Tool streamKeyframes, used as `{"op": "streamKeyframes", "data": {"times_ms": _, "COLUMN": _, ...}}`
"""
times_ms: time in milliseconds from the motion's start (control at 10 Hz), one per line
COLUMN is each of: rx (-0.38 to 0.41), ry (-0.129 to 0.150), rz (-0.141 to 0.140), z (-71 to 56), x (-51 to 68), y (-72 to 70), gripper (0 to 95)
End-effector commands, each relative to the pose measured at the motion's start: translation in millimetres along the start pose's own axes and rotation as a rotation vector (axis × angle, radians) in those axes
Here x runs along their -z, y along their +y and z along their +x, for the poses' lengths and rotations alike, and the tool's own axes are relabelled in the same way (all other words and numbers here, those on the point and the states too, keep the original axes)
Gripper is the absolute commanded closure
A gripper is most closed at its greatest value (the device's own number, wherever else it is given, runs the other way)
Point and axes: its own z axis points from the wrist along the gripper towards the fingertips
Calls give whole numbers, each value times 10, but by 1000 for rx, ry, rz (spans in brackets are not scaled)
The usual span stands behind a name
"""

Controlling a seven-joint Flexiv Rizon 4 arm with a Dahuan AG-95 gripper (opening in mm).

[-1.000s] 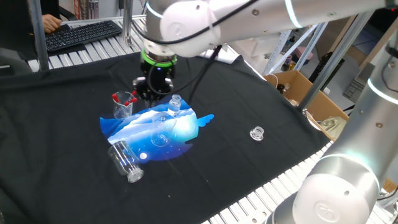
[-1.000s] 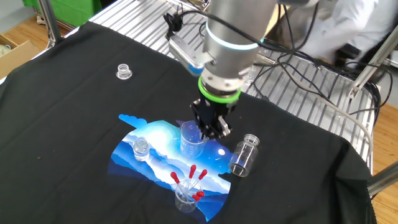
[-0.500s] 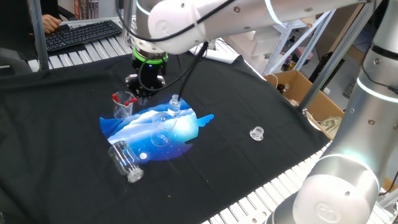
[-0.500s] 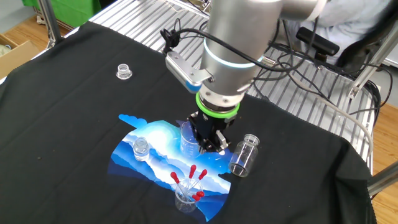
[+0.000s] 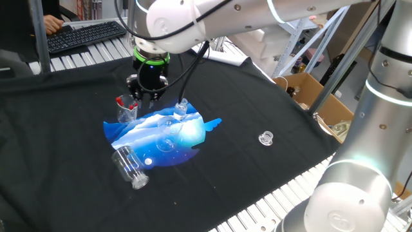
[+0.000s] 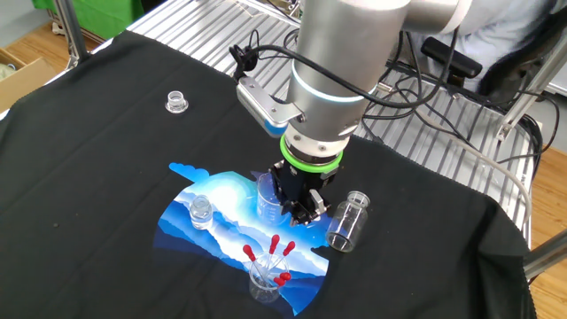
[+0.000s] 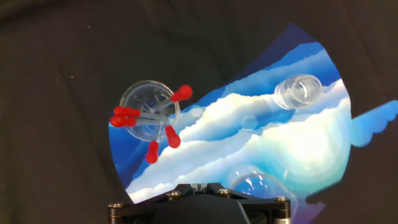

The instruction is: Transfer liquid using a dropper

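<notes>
Several droppers (image 7: 144, 114) with red bulbs stand in a small clear cup (image 7: 135, 98) at the edge of the blue mat (image 7: 292, 143). They also show in one fixed view (image 5: 126, 103) and in the other fixed view (image 6: 273, 255). My gripper (image 7: 199, 185) hangs above the mat beside the cup, apart from the droppers. Its fingers are slightly apart with nothing between them. It shows in one fixed view (image 5: 143, 96) and in the other (image 6: 299, 213).
A clear beaker (image 6: 268, 197) stands right by the gripper. A small clear bottle (image 7: 298, 90) stands on the mat. A larger clear jar (image 5: 131, 166) lies on its side at the mat's edge. A small clear cap (image 5: 266, 137) sits apart on the black cloth.
The gripper has moved slightly toward the cup of droppers. Nothing on the table has moved.
</notes>
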Motion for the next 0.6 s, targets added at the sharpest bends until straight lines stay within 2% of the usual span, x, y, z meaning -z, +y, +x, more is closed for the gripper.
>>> {"op": "streamKeyframes", "data": {"times_ms": 100, "rx": 22, "ry": 6, "rz": 12, "z": -4, "x": -6, "y": 8, "gripper": 950}}
{"op": "streamKeyframes", "data": {"times_ms": 300, "rx": 37, "ry": 3, "rz": 54, "z": -4, "x": -6, "y": 8, "gripper": 950}}
{"op": "streamKeyframes", "data": {"times_ms": 400, "rx": 48, "ry": -2, "rz": 54, "z": -4, "x": -6, "y": 8, "gripper": 950}}
{"op": "streamKeyframes", "data": {"times_ms": 600, "rx": 94, "ry": 7, "rz": 36, "z": -4, "x": -6, "y": 8, "gripper": 950}}
